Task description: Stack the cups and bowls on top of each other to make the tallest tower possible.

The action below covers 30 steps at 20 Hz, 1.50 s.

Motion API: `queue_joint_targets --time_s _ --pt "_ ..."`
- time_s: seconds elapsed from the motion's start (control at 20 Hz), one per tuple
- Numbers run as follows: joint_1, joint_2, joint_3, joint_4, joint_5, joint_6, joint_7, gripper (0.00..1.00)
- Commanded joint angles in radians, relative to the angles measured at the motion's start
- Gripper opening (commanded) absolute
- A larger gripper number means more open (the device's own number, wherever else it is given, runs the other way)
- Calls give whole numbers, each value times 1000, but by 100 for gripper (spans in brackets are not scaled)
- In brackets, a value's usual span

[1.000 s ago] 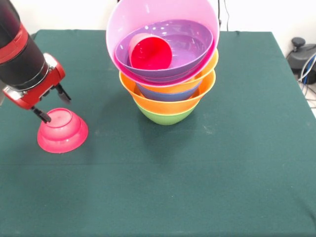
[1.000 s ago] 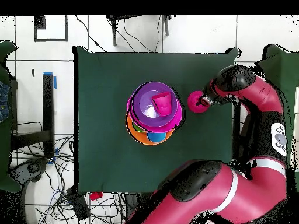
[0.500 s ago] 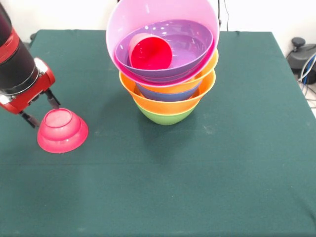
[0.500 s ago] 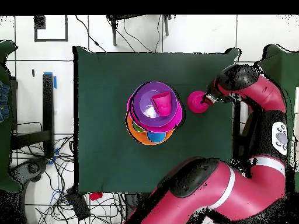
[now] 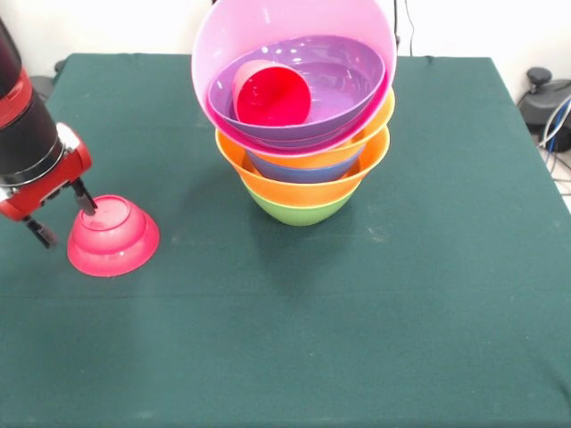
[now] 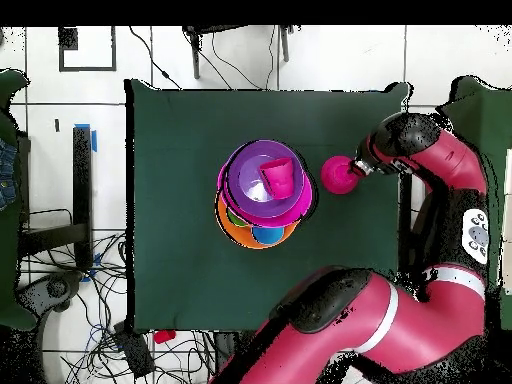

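Worktop [image 5: 428, 339]: green cloth; near half and the side opp. the arm bare, lots of free room in front view. Tower [image 5: 302, 125] sits mid-worktop toward far edge, well clear of all edges.

Count, tower: 1 green bowl [image 5: 299, 210] as base, 2 orange bowls [image 5: 268, 181], 1 blue bowl [image 5: 303, 169] seen only as a band betw. orange rims, 1 purple bowl [image 5: 343, 85] inside 1 pink bowl [image 5: 294, 31], which tilts toward cam. 1 red cup [image 5: 270, 94] lies on its side in the purple bowl. Pink rim cut off at top of frame.

Loose: 1 small red bowl [image 5: 112, 235], upside down on worktop nr the side edge, well apart from tower.

Gripper [image 5: 61, 212]: fingers apart, one touching or just at the red bowl's base edge, the other outside it over cloth; not clamped on anything. Arm body cut off by frame edge. Overhead: gripper [image 6: 358, 171] tips hard to make out.
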<state>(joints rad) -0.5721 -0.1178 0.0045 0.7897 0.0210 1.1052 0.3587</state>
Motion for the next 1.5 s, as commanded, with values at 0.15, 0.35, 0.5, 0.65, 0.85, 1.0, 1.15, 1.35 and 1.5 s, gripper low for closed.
queue_joint_targets --time_s 0.15,0.35,0.5,0.65,0.85,1.0,1.15,1.35,1.5 --pt "50 18 53 17 -2 -80 240 100" --pt "53 24 56 13 1 -85 239 100" --pt "46 31 63 24 2 -102 228 100" --pt "43 37 70 34 6 -111 225 100" --pt "37 28 76 80 9 -144 228 100" --pt "32 20 81 114 11 -174 226 100" --pt "32 16 83 134 15 -189 231 100" --pt "28 17 95 148 17 -201 214 100" --pt "24 17 106 166 16 -228 198 100"
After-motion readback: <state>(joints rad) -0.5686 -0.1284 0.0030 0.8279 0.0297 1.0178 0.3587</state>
